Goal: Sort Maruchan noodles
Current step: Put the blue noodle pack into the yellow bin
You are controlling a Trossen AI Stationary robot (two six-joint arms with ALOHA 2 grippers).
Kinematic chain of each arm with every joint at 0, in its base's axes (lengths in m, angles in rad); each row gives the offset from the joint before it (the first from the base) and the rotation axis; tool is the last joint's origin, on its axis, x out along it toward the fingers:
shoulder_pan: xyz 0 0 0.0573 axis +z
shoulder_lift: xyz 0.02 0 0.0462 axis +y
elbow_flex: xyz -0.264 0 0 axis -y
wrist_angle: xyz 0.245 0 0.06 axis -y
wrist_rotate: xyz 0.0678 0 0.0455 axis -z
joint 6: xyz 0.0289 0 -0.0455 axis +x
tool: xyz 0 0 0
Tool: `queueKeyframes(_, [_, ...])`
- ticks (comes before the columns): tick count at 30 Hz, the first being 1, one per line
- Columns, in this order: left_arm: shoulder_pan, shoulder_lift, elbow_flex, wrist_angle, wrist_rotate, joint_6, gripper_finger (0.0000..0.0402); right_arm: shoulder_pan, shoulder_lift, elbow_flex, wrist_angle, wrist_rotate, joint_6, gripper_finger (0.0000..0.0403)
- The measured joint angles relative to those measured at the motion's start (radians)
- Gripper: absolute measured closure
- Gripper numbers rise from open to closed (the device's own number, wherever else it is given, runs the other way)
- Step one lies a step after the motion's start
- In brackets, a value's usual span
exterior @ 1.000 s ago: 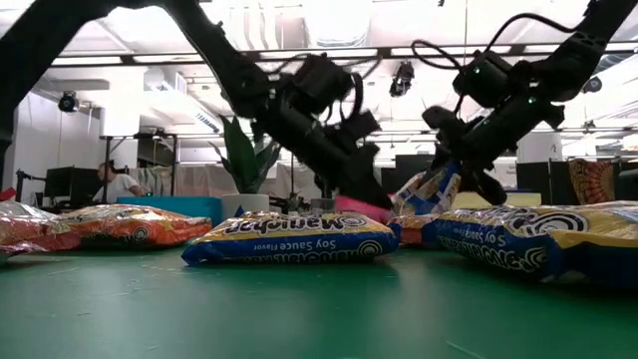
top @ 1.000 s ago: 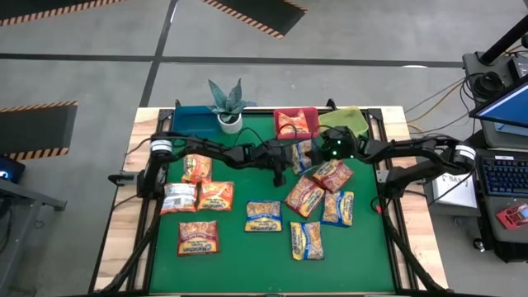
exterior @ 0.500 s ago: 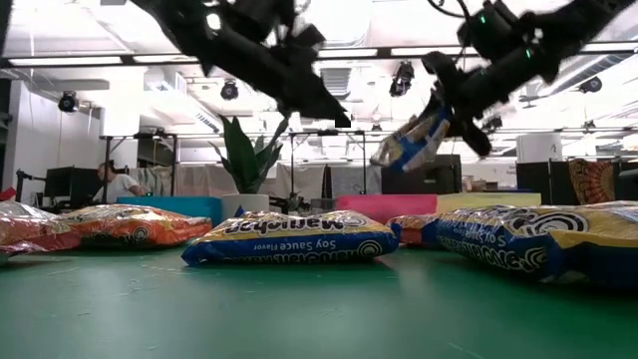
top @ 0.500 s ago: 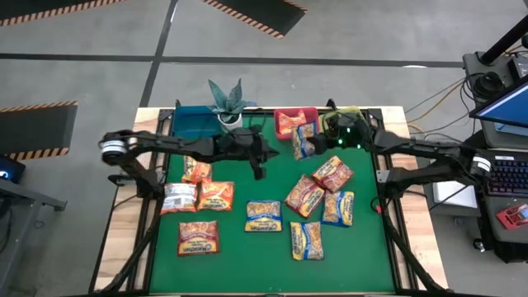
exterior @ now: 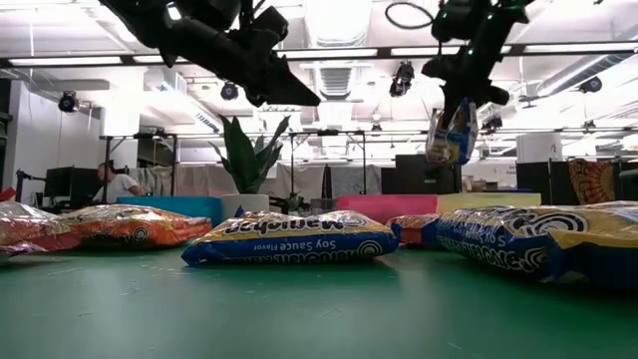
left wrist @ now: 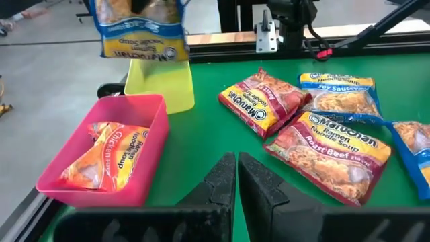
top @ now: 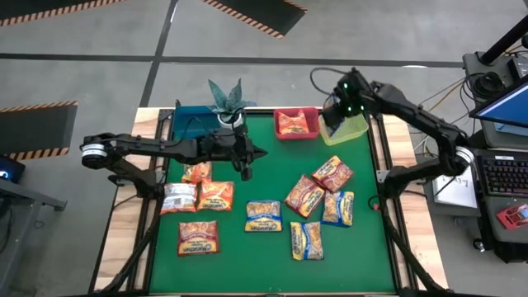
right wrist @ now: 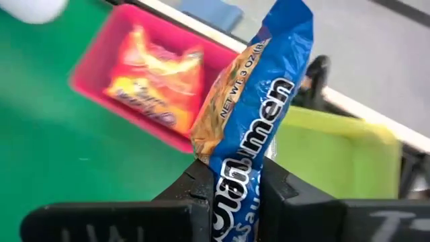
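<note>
My right gripper (top: 338, 111) hangs over the yellow-green bin (top: 356, 130) at the table's far right and is shut on a blue-and-yellow noodle packet (exterior: 451, 133). My left gripper (top: 246, 169) is shut and empty. It hovers above the green mat, left of centre, near the plant. The red bin (top: 297, 124) holds an orange packet (left wrist: 111, 154). Several more packets lie flat on the mat: red and orange ones at the left (top: 198, 194), red and blue-and-yellow ones at the right (top: 318, 198). The blue bin (top: 190, 122) stands at the far left. My right gripper pinches the blue-and-yellow packet by one end (right wrist: 232, 168) between its two fingers (right wrist: 195, 178). It comes at the packet from above. The packet hangs on edge below the fingers (exterior: 451, 133), lifted clear of the table, above the yellow-green bin.
A potted plant (top: 227, 103) in a white pot stands at the far edge between the blue and red bins, close to my left arm. A black frame rail (top: 384, 165) borders the mat. A person (exterior: 115, 184) sits far back in the room.
My right gripper has risen from near the red bin and swung toward the far right, carrying the blue-and-yellow packet clear of the table until it hangs over the yellow-green bin. My left gripper has risen and drawn back toward the table's left.
</note>
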Motion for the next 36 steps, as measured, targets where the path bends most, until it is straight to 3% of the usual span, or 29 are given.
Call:
queueKeyframes(4, [0.000, -0.004, -0.001, -0.001, -0.006, 0.026, 0.0402, -0.083, 0.070, 0.037, -0.084, 0.003, -0.066, 0.0363])
queueKeyframes(11, [0.001, -0.061, -0.001, -0.049, -0.138, 0.070, 0.0402, -0.161, 0.146, 0.018, -0.152, 0.003, -0.115, 0.0365])
queueKeyframes(26, [0.001, -0.180, -0.068, -0.056, -0.156, 0.093, 0.0402, -0.164, 0.202, -0.007, -0.073, 0.012, -0.128, 0.0365])
queueKeyframes(36, [0.001, -0.191, -0.072, -0.041, -0.157, 0.093, 0.0402, -0.164, 0.181, 0.077, -0.048, 0.013, -0.114, 0.0365])
